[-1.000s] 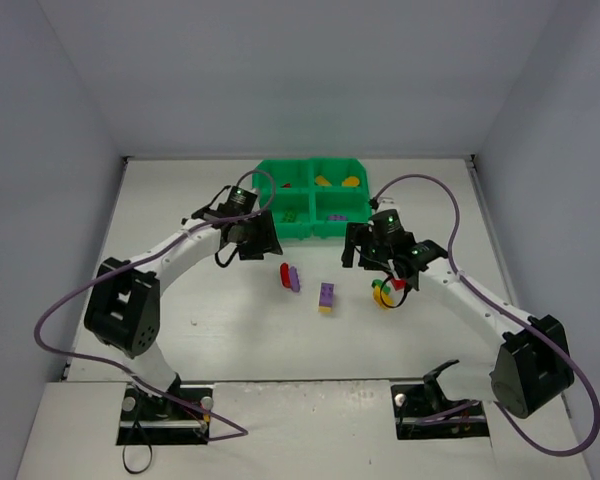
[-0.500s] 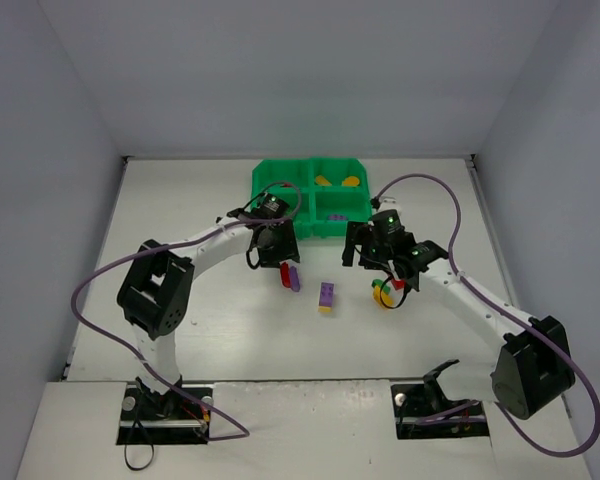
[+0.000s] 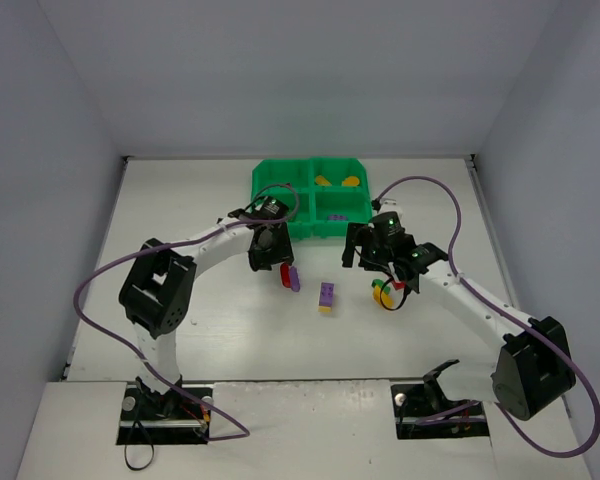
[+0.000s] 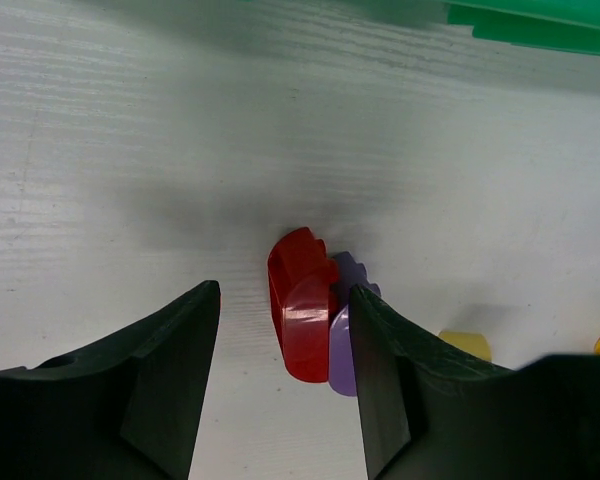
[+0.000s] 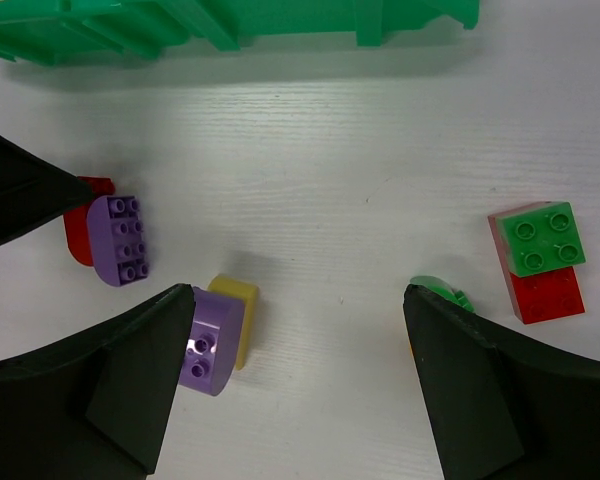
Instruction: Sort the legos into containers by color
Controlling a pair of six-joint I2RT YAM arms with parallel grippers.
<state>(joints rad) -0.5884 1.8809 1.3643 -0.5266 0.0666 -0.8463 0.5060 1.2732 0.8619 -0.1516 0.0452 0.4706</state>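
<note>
On the white table [image 3: 180,210], at 6 o'clock from the green tray [image 3: 310,166], a red brick [image 3: 284,275] lay on edge with a purple brick [image 3: 294,279] touching it at its 3 o'clock. The left gripper [image 4: 283,291] was half open astride the red brick, gripping nothing, with a gap showing on the brick's left side. Farther toward 3 o'clock sat a purple-and-yellow brick [image 3: 326,297], then a small heap [image 3: 385,292] of yellow, green and red pieces beside the right gripper [image 5: 298,295], whose jaws were spread wide and empty.

Only the overhead view showed the tray's insides: yellow bricks [image 3: 325,181] in the far right compartment and a purple piece [image 3: 337,217] in the near right. Both wrist views showed the studs on the purple brick, and only the right one showed a green brick [image 5: 540,238] stacked on a second red brick [image 5: 548,297] at 3 o'clock.
</note>
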